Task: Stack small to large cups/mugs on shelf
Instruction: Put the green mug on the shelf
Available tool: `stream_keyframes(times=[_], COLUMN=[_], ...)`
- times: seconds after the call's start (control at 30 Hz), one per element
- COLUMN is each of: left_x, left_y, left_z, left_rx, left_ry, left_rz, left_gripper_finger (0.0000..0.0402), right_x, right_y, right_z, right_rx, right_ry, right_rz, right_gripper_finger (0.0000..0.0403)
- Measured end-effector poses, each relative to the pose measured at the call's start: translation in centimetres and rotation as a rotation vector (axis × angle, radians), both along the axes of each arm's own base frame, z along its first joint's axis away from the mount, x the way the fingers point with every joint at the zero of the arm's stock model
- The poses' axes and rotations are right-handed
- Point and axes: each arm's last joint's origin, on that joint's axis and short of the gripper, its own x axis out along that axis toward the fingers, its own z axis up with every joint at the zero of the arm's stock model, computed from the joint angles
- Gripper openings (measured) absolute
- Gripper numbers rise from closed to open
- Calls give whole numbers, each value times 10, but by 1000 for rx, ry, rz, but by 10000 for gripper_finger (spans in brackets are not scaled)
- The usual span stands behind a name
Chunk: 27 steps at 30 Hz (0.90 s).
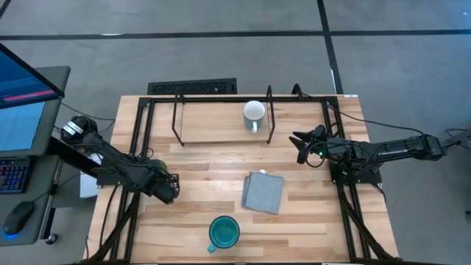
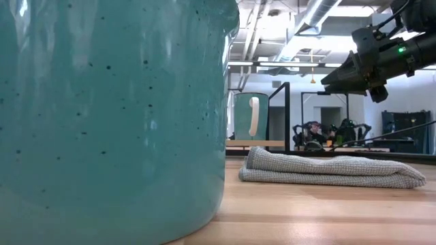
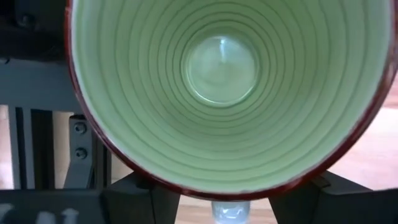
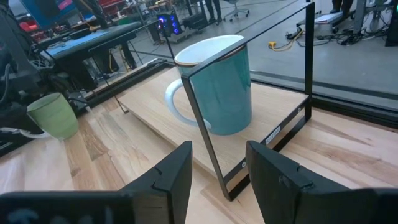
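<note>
I see a green mug (image 3: 224,87) — ribbed inside, dark red rim — with my left gripper (image 1: 168,188) closing on it. Right gripper (image 4: 217,168) hovers with jaws apart near the shelf (image 4: 261,134); a grey cloth (image 1: 263,192) lies on the wood table (image 1: 316,221).

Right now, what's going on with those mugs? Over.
Left pincer closing on green mug. Right pincer open, empty, beside shelf. White-handled mug on shelf; big teal mug at front edge. Grey cloth mid-table.
</note>
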Motion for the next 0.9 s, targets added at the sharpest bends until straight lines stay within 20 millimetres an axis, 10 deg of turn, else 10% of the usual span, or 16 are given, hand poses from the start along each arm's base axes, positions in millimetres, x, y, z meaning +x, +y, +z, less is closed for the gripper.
stream_keyframes(times=[0.9], left_x=[1], left_y=[4], left_z=[0], left_rx=[11], left_ry=[5], left_rz=[-4], left_gripper_finger=[44], right_x=[0], right_y=[0], right_z=[0], right_rx=[1], right_ry=[0], right_rz=[0], right_gripper_finger=[173])
